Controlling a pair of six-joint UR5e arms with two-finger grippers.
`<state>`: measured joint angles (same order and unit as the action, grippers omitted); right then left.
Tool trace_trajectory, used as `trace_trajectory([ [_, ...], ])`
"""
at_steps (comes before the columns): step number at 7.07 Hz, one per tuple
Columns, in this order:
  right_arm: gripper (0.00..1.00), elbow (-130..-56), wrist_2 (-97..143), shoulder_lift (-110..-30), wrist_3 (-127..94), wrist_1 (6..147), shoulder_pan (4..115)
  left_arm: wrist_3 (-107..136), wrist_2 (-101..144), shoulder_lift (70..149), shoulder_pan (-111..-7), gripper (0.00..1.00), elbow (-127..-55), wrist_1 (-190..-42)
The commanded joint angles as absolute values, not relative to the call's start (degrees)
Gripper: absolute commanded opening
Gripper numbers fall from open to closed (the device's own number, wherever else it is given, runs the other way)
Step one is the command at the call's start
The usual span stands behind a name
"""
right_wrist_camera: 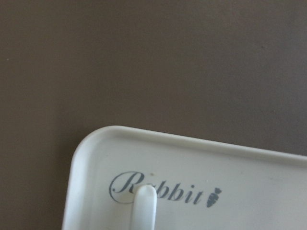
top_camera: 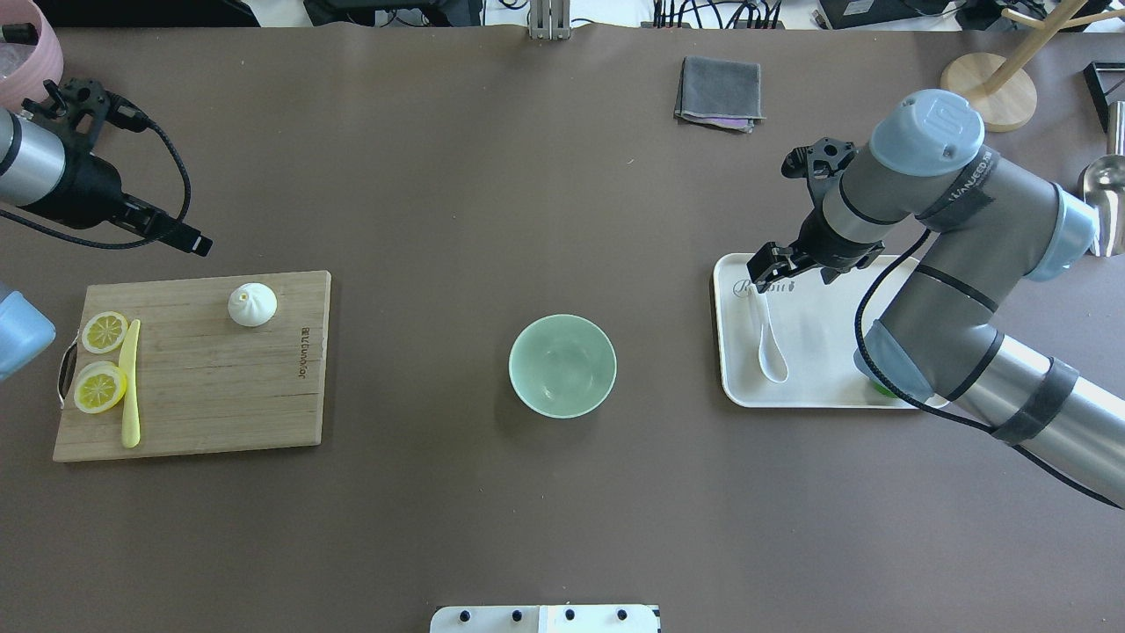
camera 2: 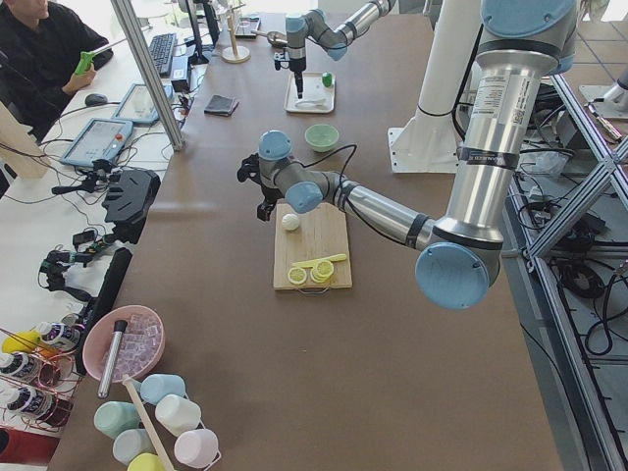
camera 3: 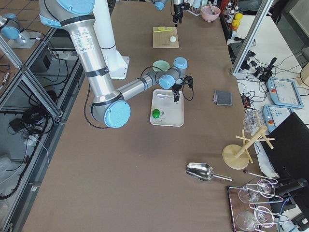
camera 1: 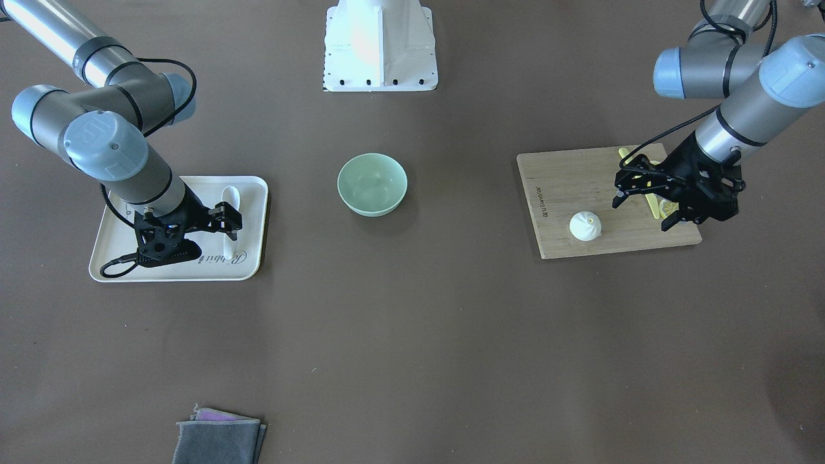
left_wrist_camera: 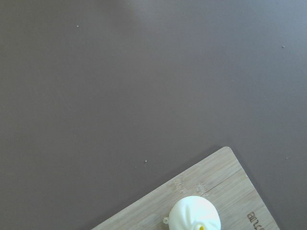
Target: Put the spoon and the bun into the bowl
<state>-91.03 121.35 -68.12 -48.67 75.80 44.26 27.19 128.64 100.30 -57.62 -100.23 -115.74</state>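
From my left wrist the small round white pleated bun (left_wrist_camera: 194,214) is cut by the bottom edge — only a corner of the wooden cutting board (left_wrist_camera: 230,184) shows. My right wrist catches just the handle tip of the short cream-white soup spoon (right_wrist_camera: 145,206). From the front, my left gripper (camera 1: 641,214) hides the middle of the long yellow knife (camera 1: 623,154).

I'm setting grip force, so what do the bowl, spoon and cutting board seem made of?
The bowl looks like smooth, softly glossy plastic or melamine, possibly glazed ceramic. The spoon, cream-white and shiny, likewise. The cutting board is matte bamboo or wood: jointed strips and grain show.
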Motion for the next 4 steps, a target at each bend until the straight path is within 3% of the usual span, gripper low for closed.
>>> trace_trajectory([
  [1,0.94,-90.6,121.0,-67.8,-53.3,75.0,42.1,27.2,128.7,100.5,-57.6,0.98,-100.3,-115.8],
  [2,0.75,-91.2,120.9,-67.9,-54.6,75.1,41.9,27.0,128.7,100.5,-57.6,0.97,-100.2,-115.8],
  [3,0.41,-91.1,120.6,-68.3,-54.6,75.2,41.8,27.0,128.7,100.5,-57.6,0.98,-100.1,-115.8],
  [4,0.14,-91.1,120.5,-68.5,-54.5,75.2,41.9,27.1,128.7,100.5,-57.6,0.97,-100.1,-115.8],
])
